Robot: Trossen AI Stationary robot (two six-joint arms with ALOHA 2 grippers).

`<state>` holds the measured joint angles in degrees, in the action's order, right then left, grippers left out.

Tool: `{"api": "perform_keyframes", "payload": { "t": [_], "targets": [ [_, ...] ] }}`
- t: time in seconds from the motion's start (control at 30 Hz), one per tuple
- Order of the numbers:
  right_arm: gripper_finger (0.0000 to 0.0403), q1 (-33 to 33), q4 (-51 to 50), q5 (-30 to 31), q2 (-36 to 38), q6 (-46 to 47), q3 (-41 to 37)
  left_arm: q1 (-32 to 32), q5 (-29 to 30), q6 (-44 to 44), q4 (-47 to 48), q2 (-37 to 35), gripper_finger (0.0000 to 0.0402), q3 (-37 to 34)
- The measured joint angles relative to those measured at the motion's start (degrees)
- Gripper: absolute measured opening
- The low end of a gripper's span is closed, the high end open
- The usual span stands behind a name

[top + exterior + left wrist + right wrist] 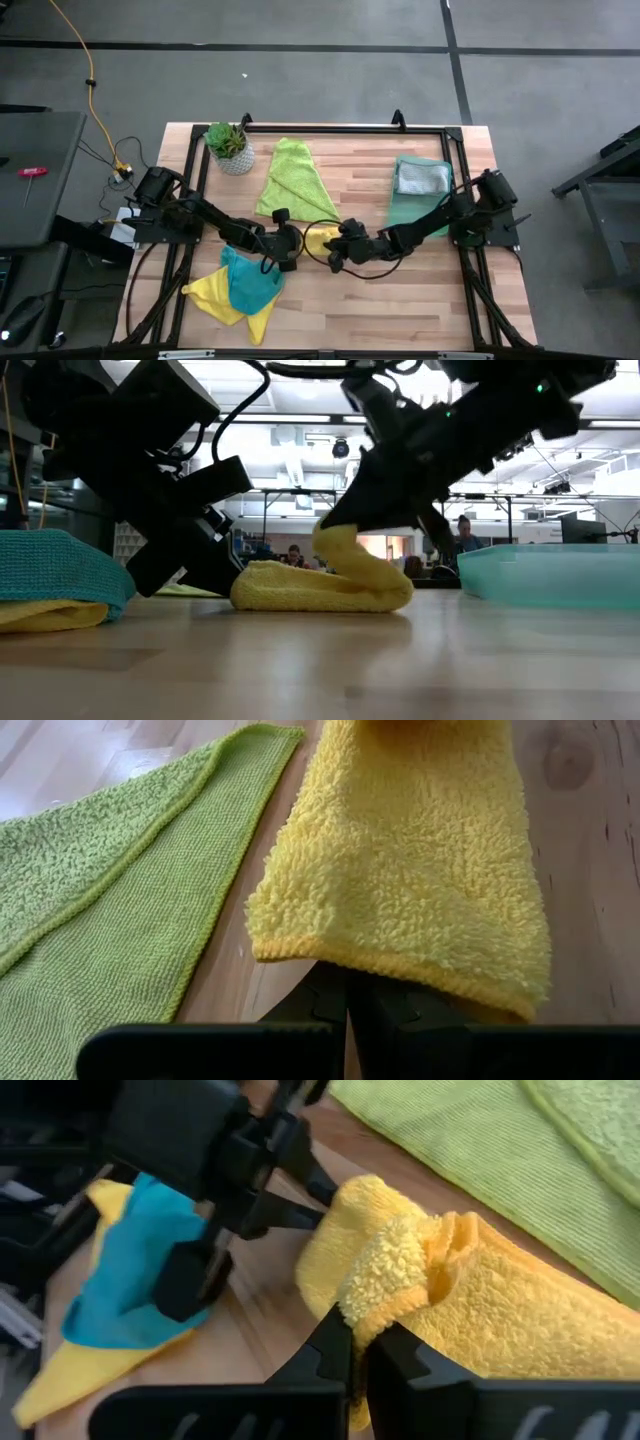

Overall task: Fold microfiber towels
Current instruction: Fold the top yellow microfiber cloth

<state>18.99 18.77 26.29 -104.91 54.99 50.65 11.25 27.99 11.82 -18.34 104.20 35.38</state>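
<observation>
Two arms meeting at mid-table over a small yellow towel [322,238], folded into a thick roll on the wood table [420,300].

Left gripper [290,243] low at the towel's left end, fingers [330,1005] pressed together with the towel's hem lying over them. In the low view, dark fingertips touching the roll's left side at table level.

Right gripper [340,245] at the towel's right end, fingers [345,1345] clenched on a bunched fold of yellow pile, lifted a little above the rest of the roll; in the low view that flap [345,555] rising from the roll into the gripper [375,515] above.

Lime towel [292,180] spread flat behind the yellow one, toward the table's far edge, one corner just beside the yellow roll, seen close in the left wrist view [110,910].

Teal towel [248,280] at the near left, lying crumpled on top of another yellow towel [215,298], both apart from the grippers; same pair at the left edge of the low view, teal [55,570] over yellow.

Green tray [415,205] at the right, under the right arm, with a grey towel [421,177] folded in its far end. Tray's wall [550,575] translucent in the low view.

Potted plant [228,145] at the far left corner of the table.

People dimly visible in the room beyond, in the low view.
</observation>
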Motion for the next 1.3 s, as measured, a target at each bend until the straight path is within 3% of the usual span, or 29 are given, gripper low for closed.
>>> {"api": "perform_keyframes", "payload": {
  "t": [0.6,0.83,1.03,1.17,1.3],
  "targets": [
    [0.0006,-1.3,12.4,0.1,-5.9,-2.5,0.0,0.0,0.1,0.0,-1.0,0.1,0.0000,0.0],
    [0.0085,-2.6,16.7,-3.1,-5.9,-3.7,0.0,0.0,0.1,0.0,-1.1,0.1,0.0000,0.0],
    [0.0161,-2.8,20.9,-2.5,-5.2,-11.8,0.0,0.0,0.1,-0.2,-1.1,0.1,0.0000,0.0],
    [0.0175,-2.8,17.3,-1.5,-2.5,-14.6,0.0,0.2,2.0,-2.4,0.5,-0.7,0.0000,0.1],
    [0.0177,-2.5,7.9,-1.0,1.6,-17.7,0.0,0.5,3.8,-2.1,8.6,-4.9,0.0000,-0.1]
  ]
}}
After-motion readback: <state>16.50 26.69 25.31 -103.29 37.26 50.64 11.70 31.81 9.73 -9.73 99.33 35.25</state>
